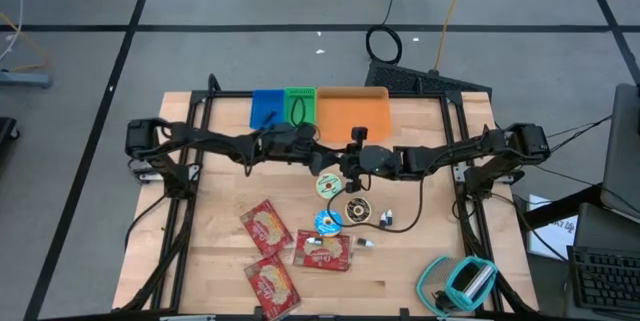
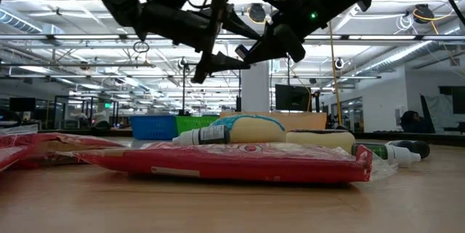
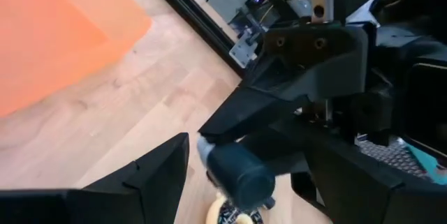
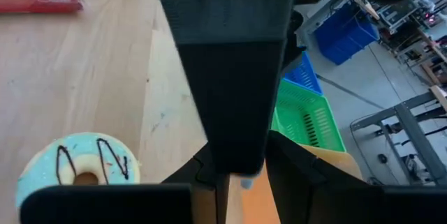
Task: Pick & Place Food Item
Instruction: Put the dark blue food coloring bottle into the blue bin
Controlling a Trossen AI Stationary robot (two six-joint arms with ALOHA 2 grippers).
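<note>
We're starting at the front edge of the table [image 1: 200, 291], where three red snack packets [image 1: 322, 251] are lying flat. Just behind them the doughnuts are sitting in a loose cluster: a blue one [image 1: 327, 221], a chocolate one [image 1: 357, 209] and a pale one [image 1: 330, 184], all untouched on the wood.

Right above that pale doughnut, both arms are meeting nose to nose over the middle of the table. The right gripper [image 1: 350, 161] is pinching a small dark bottle [image 3: 237, 175] with a pale tip; whether it counts as food, we can't tell. The left gripper [image 1: 325, 153] is standing with its fingers spread wide, gripping nothing.

Here's the relation that matters. The bottle is sitting in mid-air just ahead of the left fingers, roughly in line with the gap between them. Its long axis is poking out of the right fingers toward the left arm. The right arm is clearly the one carrying it.

Further back, the orange tray [image 1: 352, 111] is waiting just beyond the grippers, with the green basket [image 1: 300, 106] and blue basket [image 1: 267, 108] beside it. We're judging a short carry backward would reach the tray.
</note>
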